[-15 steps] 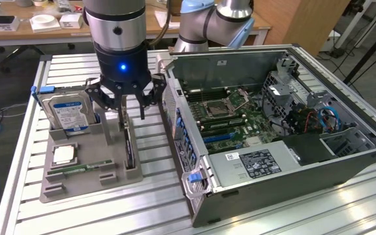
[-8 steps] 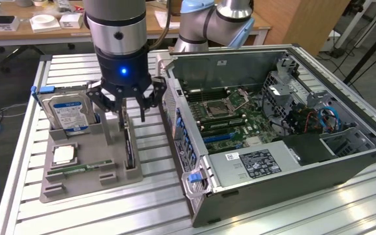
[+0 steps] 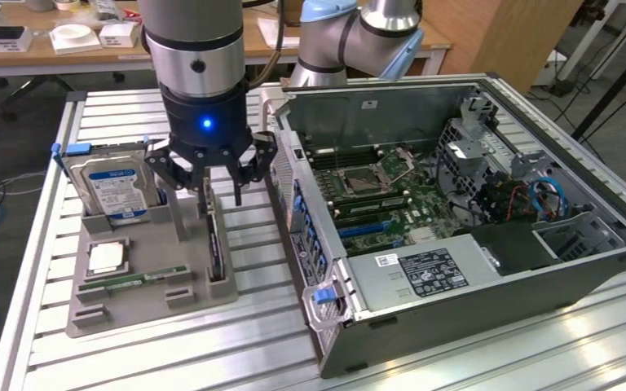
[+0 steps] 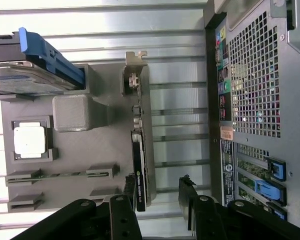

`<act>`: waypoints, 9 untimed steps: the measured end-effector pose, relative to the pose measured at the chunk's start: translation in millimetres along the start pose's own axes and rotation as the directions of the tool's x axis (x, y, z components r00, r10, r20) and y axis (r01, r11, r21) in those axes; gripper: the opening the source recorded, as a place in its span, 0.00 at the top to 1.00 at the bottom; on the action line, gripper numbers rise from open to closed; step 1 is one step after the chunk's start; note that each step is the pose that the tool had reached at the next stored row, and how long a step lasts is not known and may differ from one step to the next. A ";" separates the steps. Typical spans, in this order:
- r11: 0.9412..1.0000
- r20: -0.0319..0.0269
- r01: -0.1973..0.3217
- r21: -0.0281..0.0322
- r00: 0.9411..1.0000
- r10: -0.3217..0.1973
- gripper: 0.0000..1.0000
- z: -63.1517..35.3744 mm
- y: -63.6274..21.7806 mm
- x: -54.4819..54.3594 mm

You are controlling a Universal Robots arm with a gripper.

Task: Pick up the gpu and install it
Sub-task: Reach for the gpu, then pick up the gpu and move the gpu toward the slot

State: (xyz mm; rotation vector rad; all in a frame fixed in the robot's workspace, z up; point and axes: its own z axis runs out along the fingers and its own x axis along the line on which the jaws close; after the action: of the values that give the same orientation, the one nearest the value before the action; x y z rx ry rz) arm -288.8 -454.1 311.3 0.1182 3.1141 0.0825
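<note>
Hovering over the grey holder tray [image 3: 150, 308], the gripper [image 3: 213, 186] has its jaws spread wide and grasps nothing. The gpu [image 3: 218, 244] stands on edge in the slot along the tray's side nearest the computer case [image 3: 487, 326]. Its metal bracket [image 4: 135, 62] is at the end away from the fingertips.

In the wrist view the card lines up with the gap but is not centred in it. One finger [image 4: 129, 187] lies just beside its black face, perhaps touching it, while the other finger [image 4: 186, 190] stands well apart.

Probable hazards:
- (a) Closing from this offset, the nearer finger would meet the card first and could shove it sideways in its slot, tilting or jamming it.
- (b) The fingertips appear near the end opposite the bracket, so a grip taken there could let the bracket end sag and bind in the tray on lifting.
- (c) A tight slot could drag the tray up with the card. That would disturb the hard drive [image 3: 117, 186], the processor chip [image 3: 107, 259] and the RAM stick [image 3: 134, 282], which share the tray.
- (d) The case's rear panel [image 3: 297, 220] rises close beside the tray, so a low swing toward the motherboard [image 3: 390, 204] could strike it.
</note>
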 end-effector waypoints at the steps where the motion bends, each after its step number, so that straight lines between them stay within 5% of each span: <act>1: 1.000 0.000 0.000 0.000 1.000 0.000 0.53 0.0 0.0 0.0; 9: 1.000 0.000 -0.001 0.000 1.000 0.001 0.53 0.3 0.0 0.0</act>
State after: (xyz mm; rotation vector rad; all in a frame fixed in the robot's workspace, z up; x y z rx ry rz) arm -288.8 -454.1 310.9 0.1192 3.1139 0.0828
